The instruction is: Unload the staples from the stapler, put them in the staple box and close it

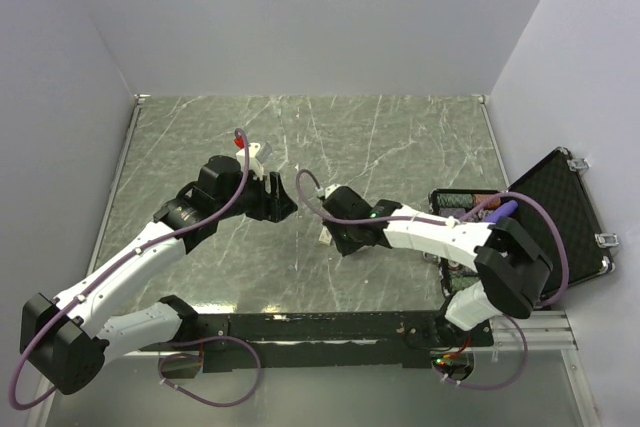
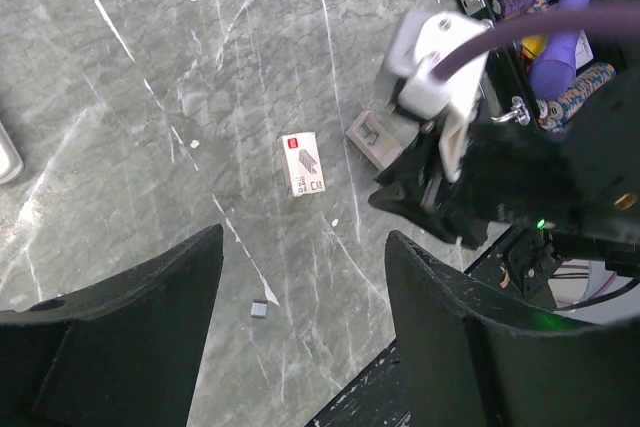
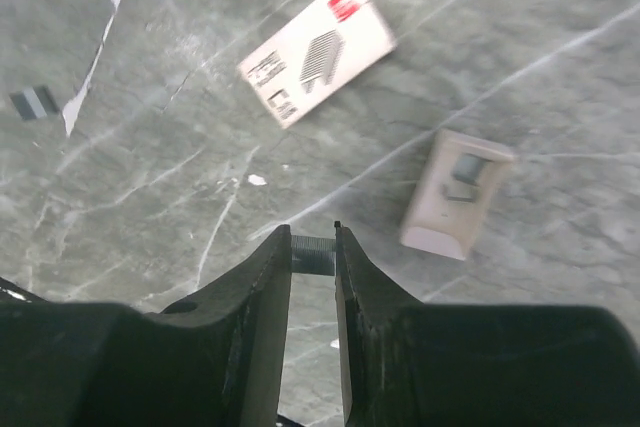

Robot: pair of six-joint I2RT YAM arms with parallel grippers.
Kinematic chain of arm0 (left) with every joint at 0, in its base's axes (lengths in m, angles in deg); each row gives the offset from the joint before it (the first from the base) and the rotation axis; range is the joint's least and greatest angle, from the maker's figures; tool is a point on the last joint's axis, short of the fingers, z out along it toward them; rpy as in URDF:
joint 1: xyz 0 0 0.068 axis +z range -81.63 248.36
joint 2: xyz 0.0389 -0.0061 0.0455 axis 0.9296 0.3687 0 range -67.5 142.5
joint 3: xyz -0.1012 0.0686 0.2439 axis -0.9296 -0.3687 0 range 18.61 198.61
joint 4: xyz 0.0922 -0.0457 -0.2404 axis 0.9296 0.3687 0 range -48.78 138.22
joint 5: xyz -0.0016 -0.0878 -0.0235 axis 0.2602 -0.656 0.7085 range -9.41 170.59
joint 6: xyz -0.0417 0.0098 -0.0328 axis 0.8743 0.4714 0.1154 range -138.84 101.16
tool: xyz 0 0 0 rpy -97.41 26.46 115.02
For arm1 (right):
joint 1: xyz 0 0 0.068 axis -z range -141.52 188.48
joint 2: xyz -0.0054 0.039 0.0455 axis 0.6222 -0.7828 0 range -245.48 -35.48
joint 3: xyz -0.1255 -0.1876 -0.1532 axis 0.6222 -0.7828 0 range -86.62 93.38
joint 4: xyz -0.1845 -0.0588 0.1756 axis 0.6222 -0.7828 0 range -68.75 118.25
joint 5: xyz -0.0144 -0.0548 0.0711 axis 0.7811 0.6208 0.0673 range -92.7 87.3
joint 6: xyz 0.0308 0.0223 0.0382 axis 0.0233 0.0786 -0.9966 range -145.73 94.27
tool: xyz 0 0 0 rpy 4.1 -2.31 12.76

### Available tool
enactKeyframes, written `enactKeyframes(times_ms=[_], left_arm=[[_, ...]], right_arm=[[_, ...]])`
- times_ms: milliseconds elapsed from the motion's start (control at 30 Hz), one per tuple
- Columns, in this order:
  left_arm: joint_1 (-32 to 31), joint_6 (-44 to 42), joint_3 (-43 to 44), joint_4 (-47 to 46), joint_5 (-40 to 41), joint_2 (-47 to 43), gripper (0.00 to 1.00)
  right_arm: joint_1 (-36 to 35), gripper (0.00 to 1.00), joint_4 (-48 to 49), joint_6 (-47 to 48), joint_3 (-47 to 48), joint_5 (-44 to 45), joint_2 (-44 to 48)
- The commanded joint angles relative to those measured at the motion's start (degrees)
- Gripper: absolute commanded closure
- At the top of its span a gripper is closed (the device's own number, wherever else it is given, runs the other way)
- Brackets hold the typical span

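One loose staple strip (image 3: 35,100) upper left, one staple box (image 3: 318,47) and one beige piece (image 3: 455,192) right lie on the surface (image 3: 150,207); where the stapler is I cannot tell. The left arm (image 1: 130,267) reaches to centre, jaws released; the right arm (image 1: 430,232) stretches leftward, jaws clenching a second strip (image 3: 312,254).

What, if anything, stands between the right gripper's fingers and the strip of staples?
Nothing visible. The staple strip sits pinched between the fingertips of the right gripper, spanning the gap. The staple box and beige piece lie apart on the table, farther out.
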Motion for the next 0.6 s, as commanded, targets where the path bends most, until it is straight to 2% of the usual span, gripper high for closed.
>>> enactKeyframes(times_ms=[0, 300, 567], left_arm=[[0.4, -0.4, -0.2, -2.1, -1.1, -0.3, 0.29], [0.5, -0.4, -0.2, -2.0, -1.0, -0.3, 0.29], [0.6, -0.4, -0.2, -2.1, -1.1, -0.1, 0.29]], right_arm=[[2.6, 0.75, -1.6, 0.2, 1.6, 0.9, 3.4], [7.8, 0.75, -1.8, 0.8, 0.9, 0.6, 3.7], [8.5, 0.76, -1.3, 0.5, 0.1, 0.7, 2.2]])
